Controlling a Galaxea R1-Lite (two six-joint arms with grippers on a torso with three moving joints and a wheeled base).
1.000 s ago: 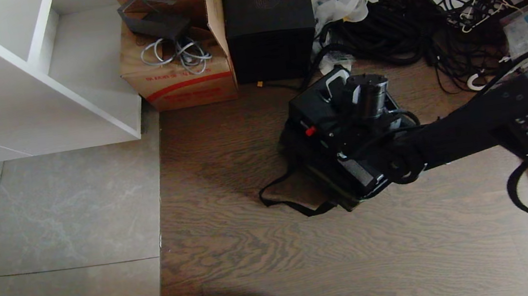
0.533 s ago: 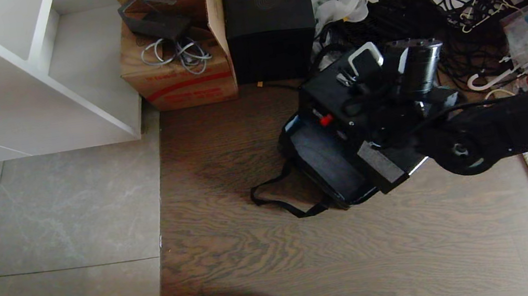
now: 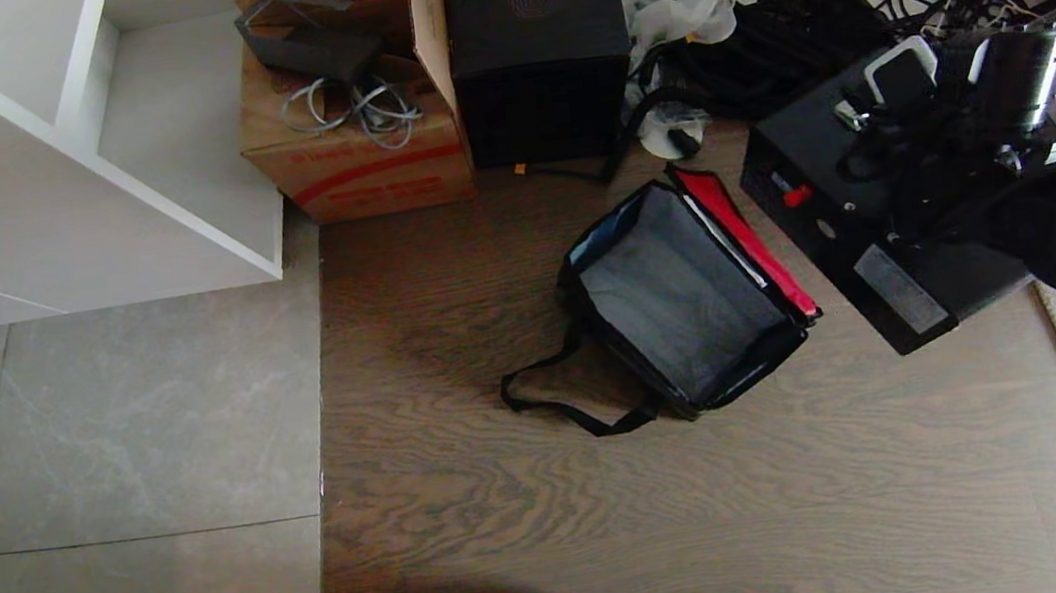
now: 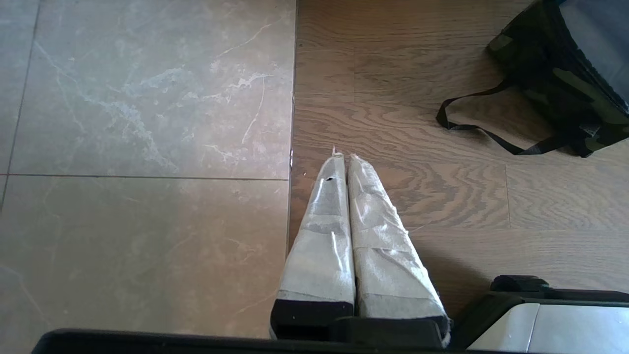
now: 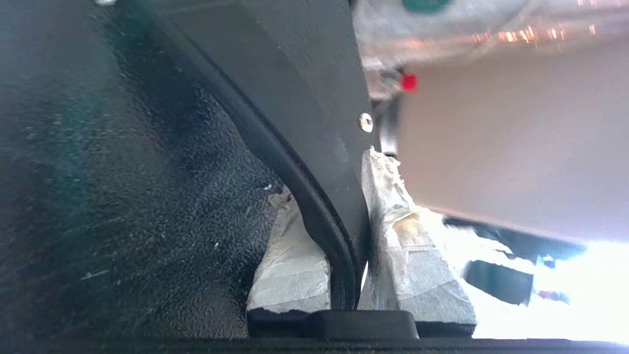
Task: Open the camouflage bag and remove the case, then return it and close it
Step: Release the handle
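Head view: my right gripper (image 3: 909, 114) holds the case (image 3: 857, 226) by its handle, off to the right of the open bag (image 3: 682, 318), which stands on the wood floor (image 3: 716, 515).
Left wrist view: my left gripper (image 4: 342, 156) hangs over the floor, fingers pressed together, the bag well apart from them.
Right wrist view: my taped fingers (image 5: 408, 246) pinch the black handle (image 5: 319, 196) between them.

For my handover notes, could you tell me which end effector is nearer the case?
Right: the right end effector is shut on the case by its handle, beside the open camouflage bag. The left end effector hangs shut over bare floor, well away.
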